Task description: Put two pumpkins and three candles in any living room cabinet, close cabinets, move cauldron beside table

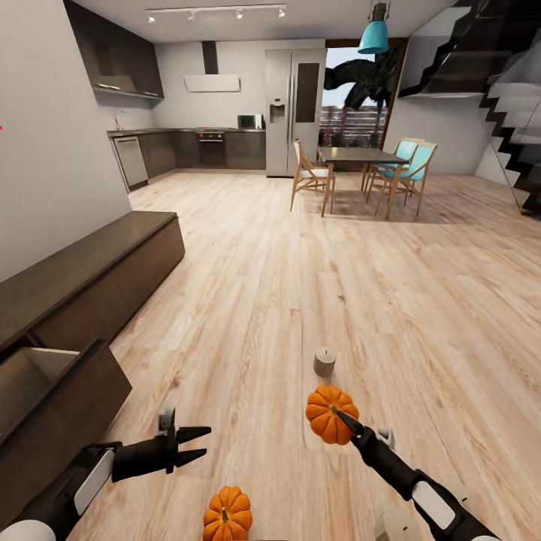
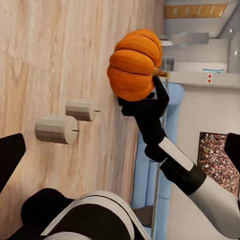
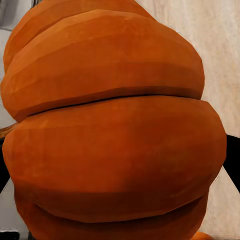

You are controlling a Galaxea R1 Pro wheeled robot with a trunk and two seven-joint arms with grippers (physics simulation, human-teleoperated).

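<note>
My right gripper [image 1: 340, 415] is shut on an orange pumpkin [image 1: 329, 412] and holds it above the wood floor; the same pumpkin [image 3: 110, 125] sits close up between the fingers in the right wrist view. A second pumpkin [image 1: 228, 515] lies on the floor near the bottom edge. One candle [image 1: 324, 362] stands just beyond the held pumpkin. The left wrist view has the held pumpkin [image 2: 135, 65] and two candles [image 2: 56, 129] [image 2: 81, 109] on the floor. My left gripper [image 1: 201, 442] is open and empty, beside the cabinet [image 1: 98, 270], whose drawer [image 1: 52, 387] is pulled open. The cauldron is out of view.
A grey wall [image 1: 52, 150] runs behind the cabinet. Open wood floor [image 1: 300, 263] stretches ahead to a dining set [image 1: 361, 161], a kitchen [image 1: 188, 146] and a fridge [image 1: 294, 109]. Stairs [image 1: 511, 128] rise at the far right. A blue sofa [image 2: 147, 170] appears in the left wrist view.
</note>
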